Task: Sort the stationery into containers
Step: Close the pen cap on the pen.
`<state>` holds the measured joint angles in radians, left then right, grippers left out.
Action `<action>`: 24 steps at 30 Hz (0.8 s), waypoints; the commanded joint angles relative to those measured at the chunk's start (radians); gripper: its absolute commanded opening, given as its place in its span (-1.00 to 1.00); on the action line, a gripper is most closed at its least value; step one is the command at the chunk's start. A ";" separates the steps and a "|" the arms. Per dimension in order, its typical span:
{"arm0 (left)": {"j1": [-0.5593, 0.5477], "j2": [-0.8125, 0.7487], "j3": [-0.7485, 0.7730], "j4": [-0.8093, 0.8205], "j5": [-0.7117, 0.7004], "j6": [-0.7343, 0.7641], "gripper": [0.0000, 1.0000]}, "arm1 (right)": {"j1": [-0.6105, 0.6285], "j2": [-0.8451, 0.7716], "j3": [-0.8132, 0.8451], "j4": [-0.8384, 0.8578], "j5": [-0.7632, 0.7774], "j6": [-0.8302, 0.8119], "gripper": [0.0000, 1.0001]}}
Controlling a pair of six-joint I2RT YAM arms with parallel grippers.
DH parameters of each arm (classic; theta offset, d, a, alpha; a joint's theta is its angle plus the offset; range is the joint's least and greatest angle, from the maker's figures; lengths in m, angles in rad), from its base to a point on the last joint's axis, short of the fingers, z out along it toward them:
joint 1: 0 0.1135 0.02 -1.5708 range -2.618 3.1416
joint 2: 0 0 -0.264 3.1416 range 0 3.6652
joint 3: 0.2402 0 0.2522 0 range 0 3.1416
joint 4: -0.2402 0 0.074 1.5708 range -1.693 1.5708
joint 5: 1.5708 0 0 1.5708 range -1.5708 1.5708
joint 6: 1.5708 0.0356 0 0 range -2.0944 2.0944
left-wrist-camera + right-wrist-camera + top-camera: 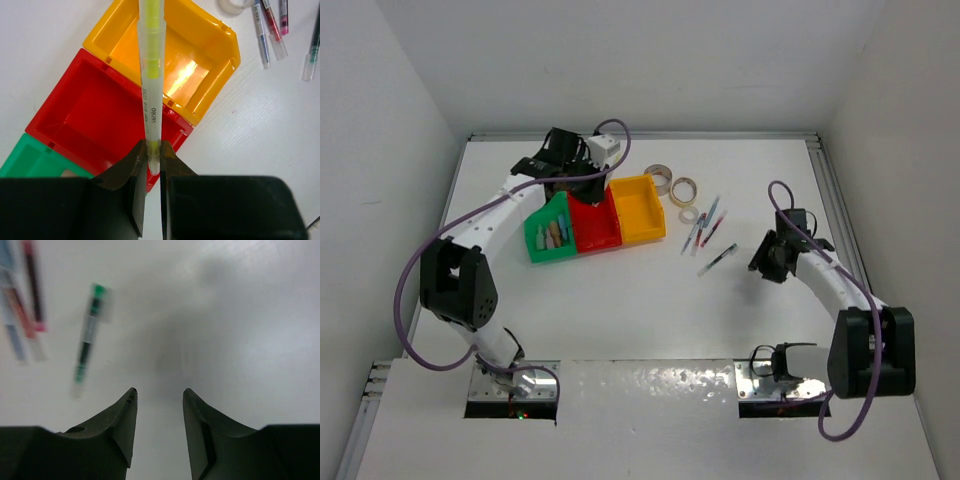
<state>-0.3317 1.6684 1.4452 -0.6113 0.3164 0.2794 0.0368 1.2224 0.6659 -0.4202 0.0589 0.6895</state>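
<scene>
Over the containers, left arm.

TRAINEE: What is the left gripper [152, 160] doing?

TECHNICIAN: It is clenched on one end of a yellow-green pen [151, 75]. The barrel projects straight out from the jaws. From the wrist view it crosses a corner of the red bin [95, 110] and runs on over the yellow bin [200, 45]. The pen is airborne and touches neither bin.

TRAINEE: Why grip at the end?

TECHNICIAN: Probably so the free length can be lowered into a bin first, with the jaws clear of the walls. The pen looks longer than a bin floor, so expect it to rest tilted against a rim.

TRAINEE: Which bin receives it?

TECHNICIAN: That cannot be determined. The green bin [535, 243] holds pastel bottle-shaped items, so like goes with like. Red and yellow both appear empty, and either could serve for pens.

TRAINEE: And the right gripper [159, 392]?

TECHNICIAN: It is released, with the jaws parted and nothing between them. It hovers above bare table [620, 310], beside a green-accented pen [89, 335]. It looks staged for the next pickup.

TRAINEE: What is unsorted?

TECHNICIAN: That pen, the loose pens [705, 225] right of the yellow bin, and the tape rolls [683, 188] just behind them. Most of the task is outstanding.
</scene>
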 commanded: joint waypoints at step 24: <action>-0.001 -0.065 0.030 -0.001 -0.028 0.023 -1.00 | -0.025 0.308 0.064 -0.006 0.084 -0.140 -0.51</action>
<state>-0.3321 1.6447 1.4452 -0.6239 0.2966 0.2874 0.0113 1.5246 0.6945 -0.4442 0.1101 0.5678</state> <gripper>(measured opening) 0.097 0.260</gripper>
